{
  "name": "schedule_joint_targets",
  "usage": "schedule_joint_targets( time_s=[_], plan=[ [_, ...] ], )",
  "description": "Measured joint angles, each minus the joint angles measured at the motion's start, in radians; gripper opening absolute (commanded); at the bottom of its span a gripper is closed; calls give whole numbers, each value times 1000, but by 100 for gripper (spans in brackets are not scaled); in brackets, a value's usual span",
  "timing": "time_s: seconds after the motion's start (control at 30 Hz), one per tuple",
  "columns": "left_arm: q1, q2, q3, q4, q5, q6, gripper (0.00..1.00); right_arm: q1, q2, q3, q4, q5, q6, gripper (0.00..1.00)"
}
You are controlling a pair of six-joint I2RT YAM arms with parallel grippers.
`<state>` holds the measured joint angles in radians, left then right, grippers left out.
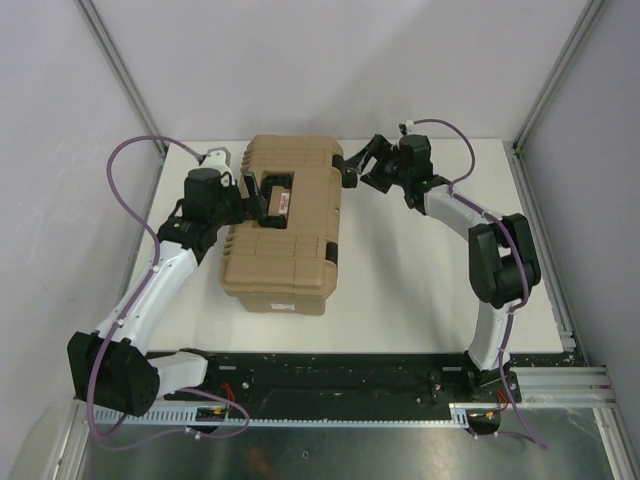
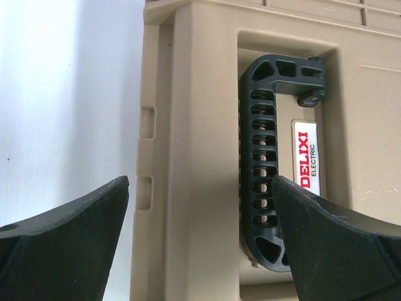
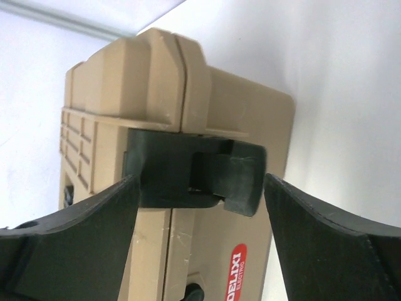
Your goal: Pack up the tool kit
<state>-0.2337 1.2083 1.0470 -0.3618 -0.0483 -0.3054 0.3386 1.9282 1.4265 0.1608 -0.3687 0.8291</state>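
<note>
Table [image 1: 420,290]: white, filling the middle of the overhead view.
Tool kit case [image 1: 285,250]: tan, ribbed, lid closed, lying on the table at centre frame.
Left gripper [image 1: 262,200]: over the lid, centre-left; jaws wide apart, holding nothing, one finger above the black handle [image 2: 258,125].
Right gripper [image 1: 350,165]: at the case's upper right corner; jaws apart, flanking a black latch [image 3: 188,169]; contact unclear.

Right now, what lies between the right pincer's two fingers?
The black latch on the end of the tan case lies between the fingers of the open right pincer; the right wrist view shows it.
</note>
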Motion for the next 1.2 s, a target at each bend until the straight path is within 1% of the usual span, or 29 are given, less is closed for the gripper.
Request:
schedule_joint_targets(
  time_s=[0.13,0.23,0.43,0.53,0.63,0.83,1.0,1.2],
  plan=[
    [0,0,0,0,0,0,99,3,-23,-3,-43,99,8,71],
    [0,0,0,0,-1,0,99,2,-38,-1,-74,167,8,57],
    [0,2,4,-3,0,1,99,2,-35,43,-202,227,1,37],
    [0,12,22,-23,1,2,99,6,-22,60,-233,230,-2,29],
    [2,27,44,-46,7,1,99,15,5,77,-257,228,-2,25],
    [10,67,76,-37,10,-1,99,21,63,112,-264,216,-2,23],
    [13,84,73,-8,18,-12,98,21,93,159,-260,207,-3,22],
    [26,79,38,34,62,-54,96,29,131,204,-253,201,-6,18]
  ],
)
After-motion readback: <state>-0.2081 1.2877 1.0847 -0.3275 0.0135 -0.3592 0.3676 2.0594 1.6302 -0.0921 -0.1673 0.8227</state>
